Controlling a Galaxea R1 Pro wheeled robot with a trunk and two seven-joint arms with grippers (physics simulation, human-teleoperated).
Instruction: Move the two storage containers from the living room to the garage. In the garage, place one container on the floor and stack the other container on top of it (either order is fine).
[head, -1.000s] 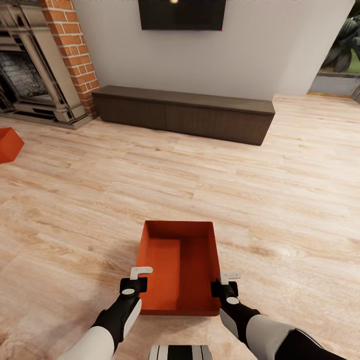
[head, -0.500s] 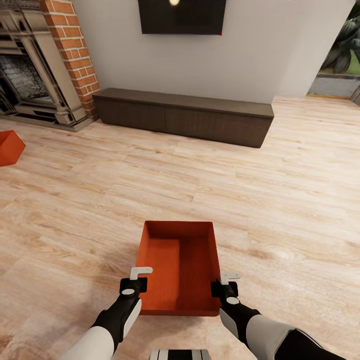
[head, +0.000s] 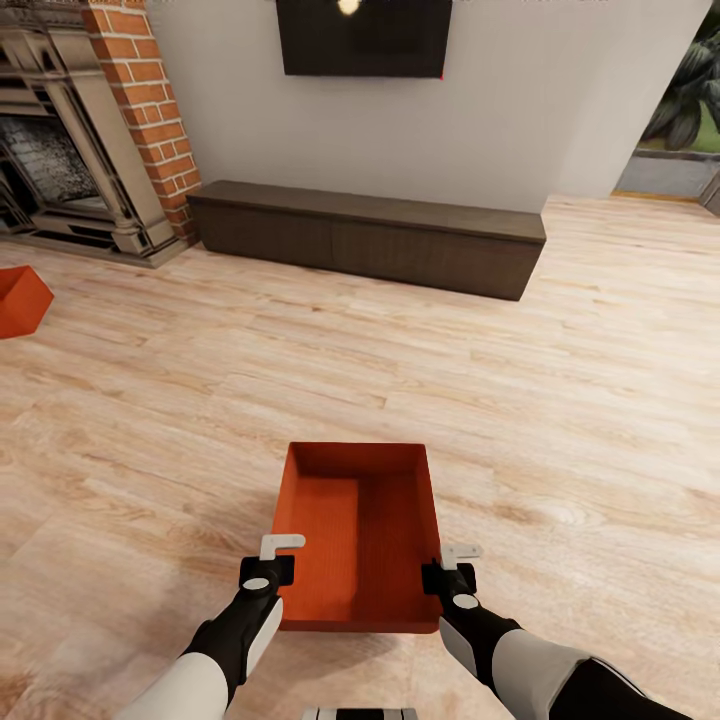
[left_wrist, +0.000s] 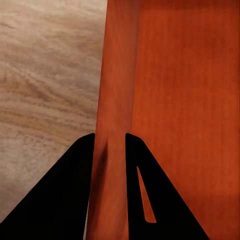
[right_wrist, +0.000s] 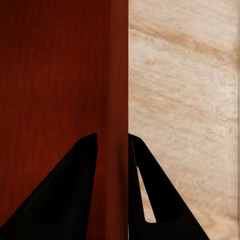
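An orange-red storage container (head: 358, 530) with no lid hangs in front of me above the light wood plank floor (head: 560, 400). My left gripper (head: 278, 570) is shut on its left wall (left_wrist: 112, 100), and my right gripper (head: 440, 572) is shut on its right wall (right_wrist: 117, 100). Each wrist view has the thin wall pinched between two dark fingers. A second orange-red container (head: 18, 298) lies on the planks at the far left, cut off by the picture's edge, near the red brick fireplace (head: 90, 130).
A long dark low cabinet (head: 365, 238) runs along the pale wall under a black TV (head: 362, 35). At the far right is an opening with plants (head: 690, 100) beyond it. Bare plank floor lies all around the held container.
The view has tilted slightly, so the fireplace, cabinet and TV sit a little lower in the picture. Both grippers and the held container keep the same places.
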